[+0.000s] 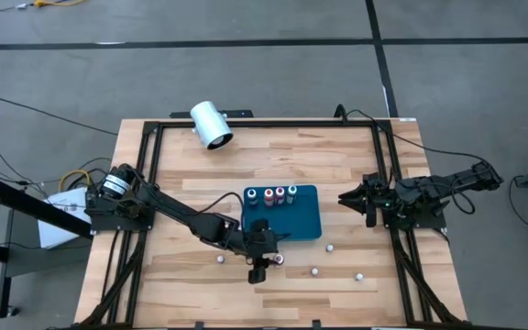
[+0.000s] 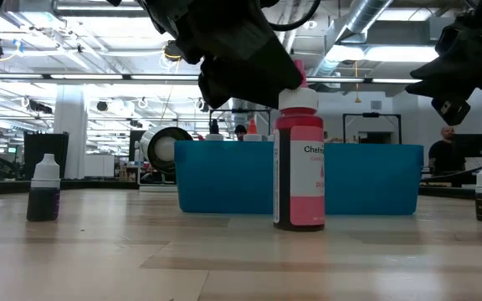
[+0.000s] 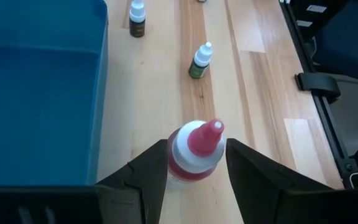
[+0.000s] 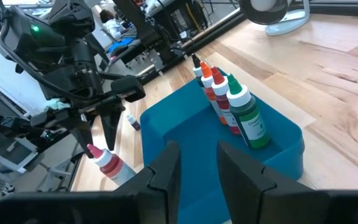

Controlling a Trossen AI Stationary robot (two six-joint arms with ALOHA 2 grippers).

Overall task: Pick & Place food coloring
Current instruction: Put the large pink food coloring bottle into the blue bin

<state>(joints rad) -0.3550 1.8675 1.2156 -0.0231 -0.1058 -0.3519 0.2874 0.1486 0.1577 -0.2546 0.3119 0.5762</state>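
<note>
Overhead view first: left gripper (image 1: 262,266) sits low in the centre of the frame, just below the teal tray (image 1: 302,225), around a red food coloring bottle (image 1: 277,260) on the wooden table (image 1: 337,165). Four bottles (image 1: 280,194) stand in a row along the tray's upper edge. Four loose bottles (image 1: 334,247) are scattered on the wood along the lower part of the frame. A white cylinder (image 1: 212,125) lies at upper left of the table. The right gripper (image 1: 348,197) waits at the right, apart from the tray.

Low view: the red bottle (image 2: 299,167) stands upright on the table at centre, in front of the tray (image 2: 375,180), with the left gripper (image 2: 249,63) over its cap. A dark bottle (image 2: 43,189) stands at far left.

Left wrist view: the fingers (image 3: 148,171) are spread on either side of the red bottle (image 3: 194,152), close to its shoulders; whether they actually press it I cannot tell. Two small bottles (image 3: 200,60) stand beyond.

Right wrist view: its own fingers (image 4: 166,165) stand slightly parted, holding nothing. The tray's row of bottles (image 4: 229,102) is upright at centre.
</note>
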